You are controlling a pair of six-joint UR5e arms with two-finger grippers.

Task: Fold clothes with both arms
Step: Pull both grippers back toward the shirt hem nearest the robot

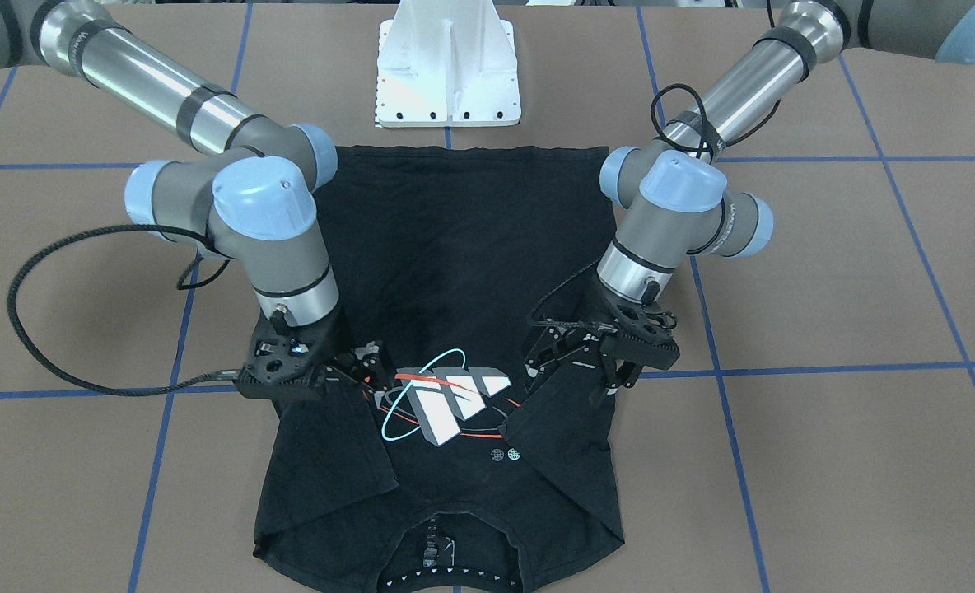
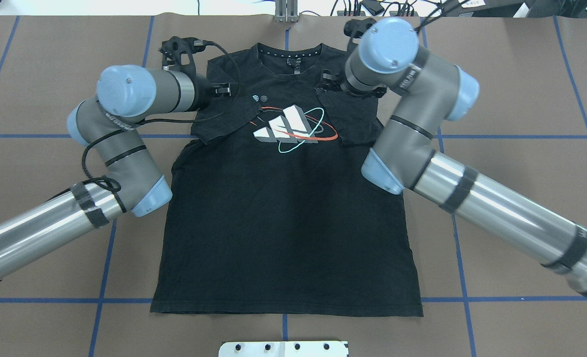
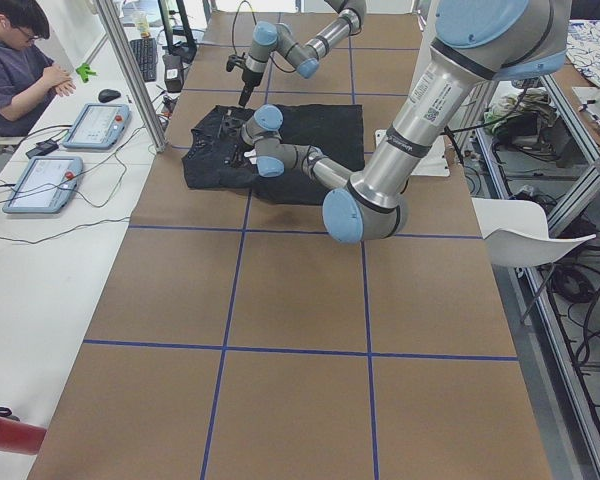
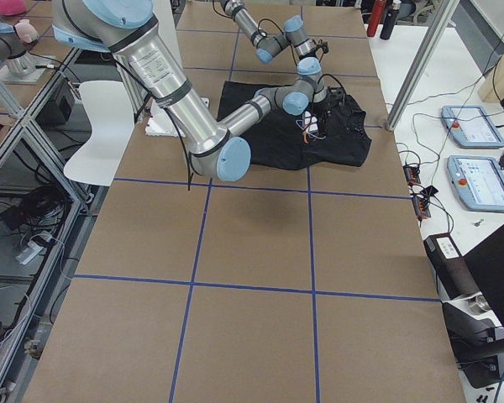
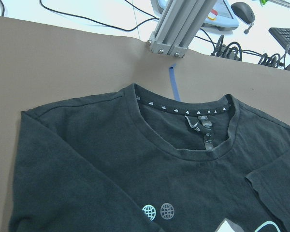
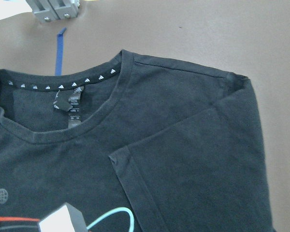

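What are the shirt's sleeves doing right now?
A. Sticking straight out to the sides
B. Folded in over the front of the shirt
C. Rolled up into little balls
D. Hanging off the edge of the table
B: in the overhead view the sleeves of the black T-shirt lie flat, turned inward onto its chest, on either side of the graphic.

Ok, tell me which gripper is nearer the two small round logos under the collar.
Left. The left gripper hangs right beside the small logos. The right gripper is farther off, over the opposite shoulder of the T-shirt.
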